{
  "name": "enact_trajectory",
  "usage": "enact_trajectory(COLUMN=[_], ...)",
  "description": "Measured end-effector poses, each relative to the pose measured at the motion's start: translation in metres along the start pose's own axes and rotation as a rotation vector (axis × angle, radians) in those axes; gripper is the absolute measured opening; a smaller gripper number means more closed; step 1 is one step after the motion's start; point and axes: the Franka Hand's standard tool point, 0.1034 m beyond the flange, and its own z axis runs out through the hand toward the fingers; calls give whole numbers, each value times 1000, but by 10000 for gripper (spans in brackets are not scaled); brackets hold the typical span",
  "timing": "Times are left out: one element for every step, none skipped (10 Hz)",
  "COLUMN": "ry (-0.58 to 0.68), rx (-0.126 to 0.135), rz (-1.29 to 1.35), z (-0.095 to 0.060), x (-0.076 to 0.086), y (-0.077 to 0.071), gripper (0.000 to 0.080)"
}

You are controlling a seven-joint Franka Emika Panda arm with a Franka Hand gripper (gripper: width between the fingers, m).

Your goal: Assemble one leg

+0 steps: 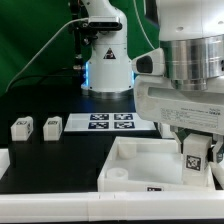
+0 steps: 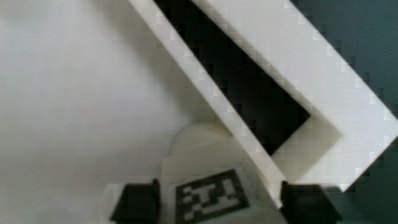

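My gripper [image 1: 196, 160] is shut on a leg [image 1: 193, 150], a small white block with a black-and-white tag. I hold it upright inside the large white tray-like piece [image 1: 140, 150], near that piece's end at the exterior view's right. In the wrist view the leg [image 2: 210, 188] sits between my two dark fingers [image 2: 134, 200], over the tray piece's flat floor [image 2: 80, 100] and beside its raised wall [image 2: 240, 95]. Whether the leg touches the floor is hidden. Two more legs [image 1: 22, 128] [image 1: 52, 125] lie on the black table at the exterior view's left.
The marker board [image 1: 110, 122] lies behind the tray piece, in front of the robot base [image 1: 105, 65]. A round socket [image 1: 117, 174] shows in the tray piece's near corner. A white part [image 1: 4, 160] pokes in at the left edge. A green curtain hangs behind.
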Motion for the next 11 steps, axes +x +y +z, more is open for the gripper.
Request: enact_trajectory(ry=[0,-1,-2,-3,-7,-9,-11,-12,-11,-11,-11], rx=[0,0,3,13,23,32,42,50,49,49,49], rz=[-2,-1,0,-5,-7,-9,-9,-5,-4,-4,-4], z=[0,1,0,-4,-9,-14,-23,-29,-27,-27,-27], x=[0,0,0,0,0,-1,-4,-4,-4,-4,-4], y=[0,0,0,-1,0,0,-1,-2,-2,-2,-2], gripper=[327,417,417,579,635,645,645,649,649,649,649])
